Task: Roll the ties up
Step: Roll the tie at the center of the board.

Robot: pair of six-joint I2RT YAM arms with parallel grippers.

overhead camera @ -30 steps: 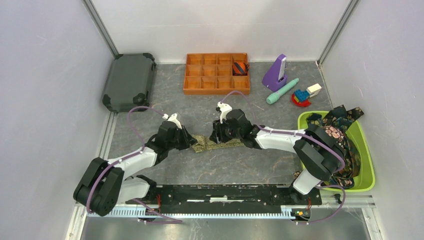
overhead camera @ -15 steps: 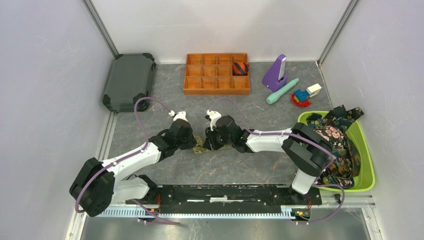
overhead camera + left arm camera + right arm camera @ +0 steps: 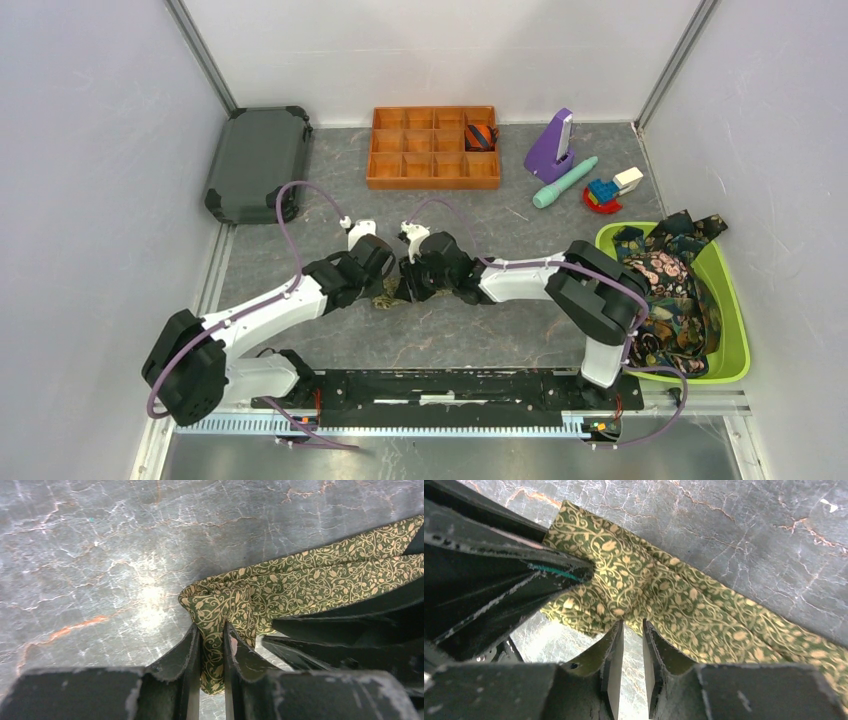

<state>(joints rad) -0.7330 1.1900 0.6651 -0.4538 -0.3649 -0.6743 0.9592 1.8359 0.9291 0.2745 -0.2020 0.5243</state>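
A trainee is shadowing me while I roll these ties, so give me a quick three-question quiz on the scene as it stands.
1. True or false: the left gripper is shut on the green tie.
2. Where does the striped roll sit? A orange tray; B green bin; C left gripper.
3. Name what holds the loose ties.
Key: 1 true; 2 A; 3 green bin.

No legible text anywhere
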